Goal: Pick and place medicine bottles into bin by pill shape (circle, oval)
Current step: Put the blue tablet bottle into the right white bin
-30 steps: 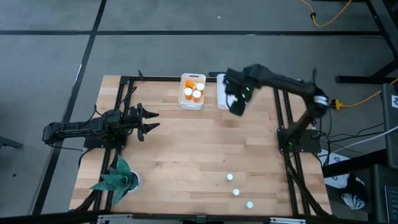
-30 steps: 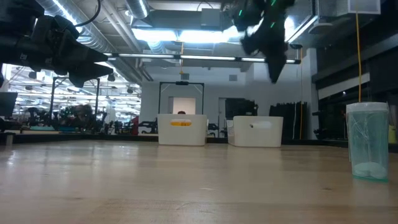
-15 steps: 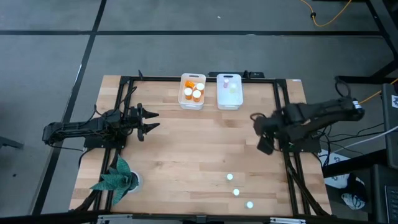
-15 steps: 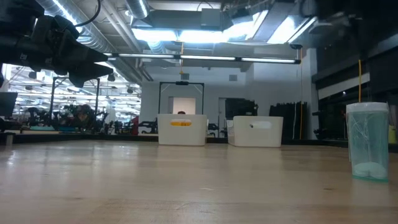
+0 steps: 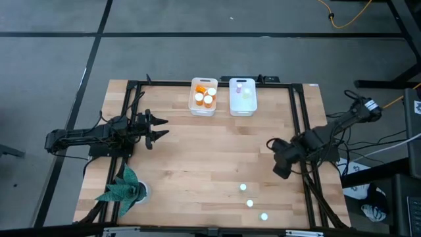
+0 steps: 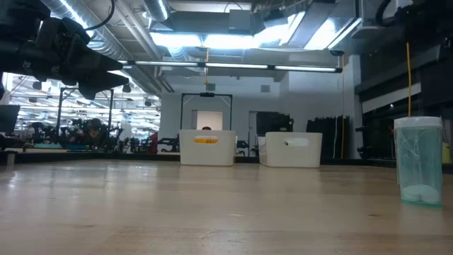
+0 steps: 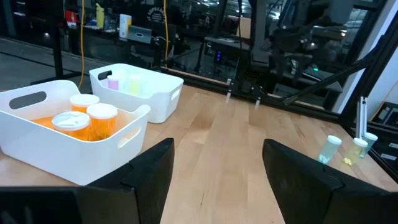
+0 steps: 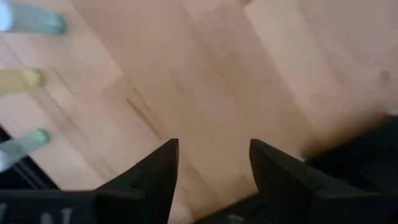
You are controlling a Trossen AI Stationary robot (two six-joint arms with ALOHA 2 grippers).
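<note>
Spread and empty, my right hand [image 5: 281,164] hovers nearest the three upright bottles [image 5: 249,203], just toward the surface's near edge.

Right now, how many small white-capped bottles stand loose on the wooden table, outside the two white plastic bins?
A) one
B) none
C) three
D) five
C: the high view shows three small bottles in a slanted row on the wooden table, near the right claw, which is open and empty; the others sit in the white bins.

Wooden table [image 5: 197,158] — two bins [image 5: 203,97], loose bottles [image 5: 250,203]
</note>
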